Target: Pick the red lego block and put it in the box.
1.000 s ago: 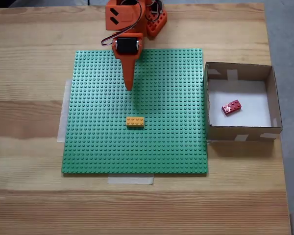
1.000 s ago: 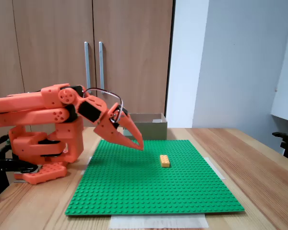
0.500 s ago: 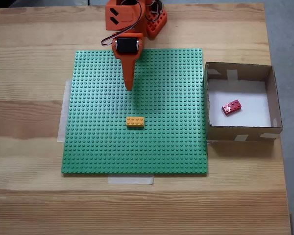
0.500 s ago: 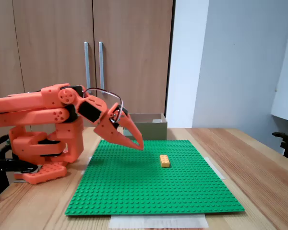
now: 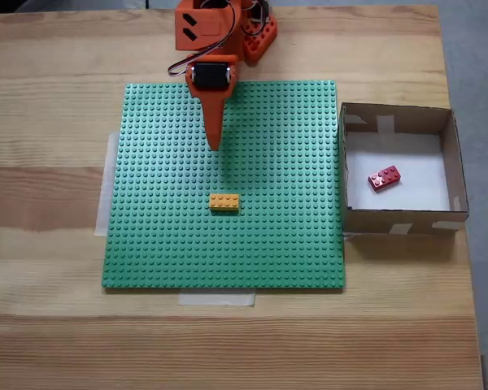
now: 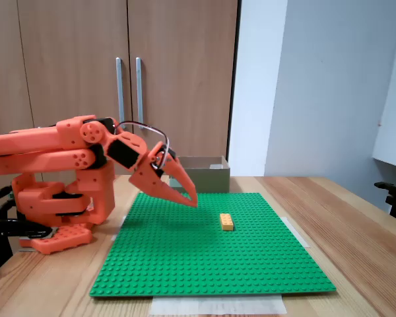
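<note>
One red lego block [image 5: 384,177] already lies inside the box [image 5: 398,220], so the clenched, empty pincer [image 5: 213,145] should simply park clear above the green baseplate [image 5: 285,244].

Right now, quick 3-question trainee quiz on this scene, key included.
1. True or false: the red lego block lies inside the box.
2. Which brick sits on the green baseplate? A) orange-yellow brick B) blue brick C) white brick
3. Fill in: the gripper hovers over the baseplate with its jaws ____.

Key: 1 true; 2 A; 3 shut, holding nothing.
</note>
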Motion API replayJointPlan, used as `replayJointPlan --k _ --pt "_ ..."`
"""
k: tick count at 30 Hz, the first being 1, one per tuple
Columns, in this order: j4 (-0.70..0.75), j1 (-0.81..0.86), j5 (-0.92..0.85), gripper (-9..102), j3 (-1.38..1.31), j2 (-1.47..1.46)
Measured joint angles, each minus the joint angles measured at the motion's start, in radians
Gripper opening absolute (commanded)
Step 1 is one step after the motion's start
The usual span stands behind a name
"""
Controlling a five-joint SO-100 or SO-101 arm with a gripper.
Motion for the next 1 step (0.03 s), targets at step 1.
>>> replayJointPlan --k 1 --pt "0.000 0.000 0.000 -1 0.000 0.000"
